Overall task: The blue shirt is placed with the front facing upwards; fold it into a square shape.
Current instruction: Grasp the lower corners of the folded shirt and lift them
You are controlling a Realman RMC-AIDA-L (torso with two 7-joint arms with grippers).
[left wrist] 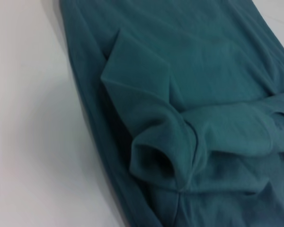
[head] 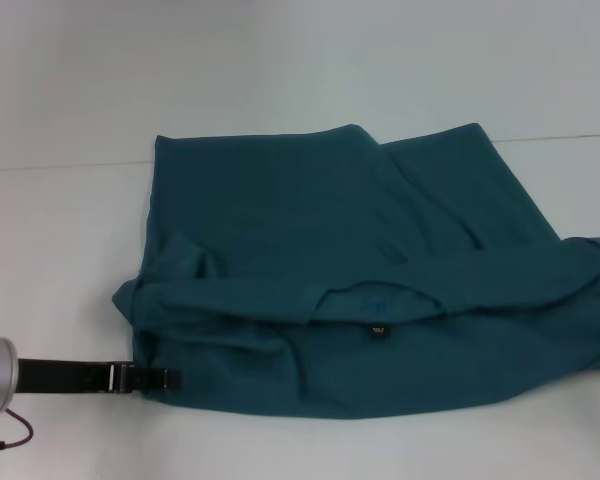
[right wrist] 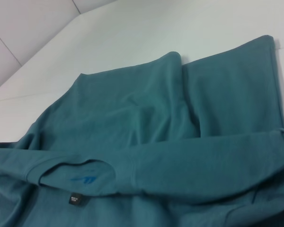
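The blue shirt (head: 360, 290) lay mid-table, both sides folded in, collar nearest; the left gripper (head: 160, 379) reached its near-left corner, fingers' state untellable; the right was unseen; next, seemingly, lifting the collar end toward the hem.

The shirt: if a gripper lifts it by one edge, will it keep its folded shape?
Probably not. The shirt lies in soft, rumpled layers, so it looks floppy and would likely sag and unfold. Its sleeve gapes loosely, so it may dangle. On the smooth table, pushing might bunch it.
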